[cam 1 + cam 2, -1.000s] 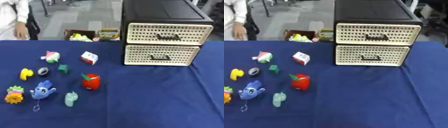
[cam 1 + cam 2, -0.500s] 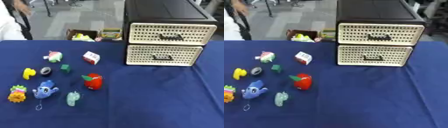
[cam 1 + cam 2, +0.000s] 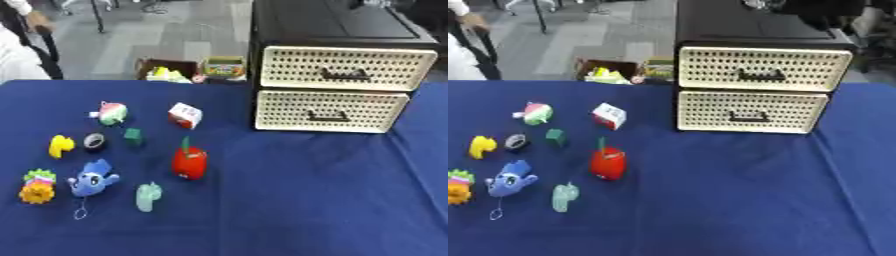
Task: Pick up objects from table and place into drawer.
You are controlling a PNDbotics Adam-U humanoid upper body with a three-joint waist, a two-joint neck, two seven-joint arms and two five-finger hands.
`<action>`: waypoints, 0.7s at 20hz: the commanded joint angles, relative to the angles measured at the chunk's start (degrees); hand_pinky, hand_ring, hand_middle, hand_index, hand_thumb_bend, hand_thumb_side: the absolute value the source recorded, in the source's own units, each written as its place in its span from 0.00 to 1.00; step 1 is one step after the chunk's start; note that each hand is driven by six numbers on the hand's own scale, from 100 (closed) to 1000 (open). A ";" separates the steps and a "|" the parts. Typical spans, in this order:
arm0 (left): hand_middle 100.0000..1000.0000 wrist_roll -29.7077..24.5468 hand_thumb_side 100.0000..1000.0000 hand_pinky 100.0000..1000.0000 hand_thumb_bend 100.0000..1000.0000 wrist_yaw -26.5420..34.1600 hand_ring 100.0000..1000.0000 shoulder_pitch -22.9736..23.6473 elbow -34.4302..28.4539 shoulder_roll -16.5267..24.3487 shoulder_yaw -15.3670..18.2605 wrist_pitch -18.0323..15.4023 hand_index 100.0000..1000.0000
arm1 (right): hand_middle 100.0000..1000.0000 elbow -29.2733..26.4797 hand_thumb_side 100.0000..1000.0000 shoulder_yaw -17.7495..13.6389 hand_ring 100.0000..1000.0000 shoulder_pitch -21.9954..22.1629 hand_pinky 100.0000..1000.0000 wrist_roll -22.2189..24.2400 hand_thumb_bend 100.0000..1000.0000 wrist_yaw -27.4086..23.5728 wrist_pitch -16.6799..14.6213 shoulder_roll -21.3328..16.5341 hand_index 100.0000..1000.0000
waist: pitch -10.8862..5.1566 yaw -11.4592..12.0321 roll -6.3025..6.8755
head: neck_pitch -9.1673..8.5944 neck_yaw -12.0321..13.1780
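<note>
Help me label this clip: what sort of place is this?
Probably a lab or office test setup: a blue-covered table with small toys like a red apple, a drawer unit, and grey floor behind.

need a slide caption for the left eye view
Small toys scattered on a blue table beside a two-drawer cabinet, both drawers closed.

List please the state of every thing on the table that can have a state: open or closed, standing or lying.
upper drawer: closed.
lower drawer: closed.
red toy: standing upright, green stem up.
white cube: tilted, resting on the cloth.
blue plush toy: lying flat, cord trailing toward the near edge.
pale green toy: lying flat.
yellow toy: lying flat.
Robot hands: not in view.
</note>
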 commanded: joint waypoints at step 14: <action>0.72 -0.09 1.00 0.61 0.09 0.49 0.74 -1.09 -0.70 0.25 0.33 0.18 0.95 | 0.06 5.36 1.00 -1.52 0.11 0.99 0.00 4.15 0.00 -1.53 8.35 0.40 0.77 | -0.92 0.58 0.32 | 0.74 -0.12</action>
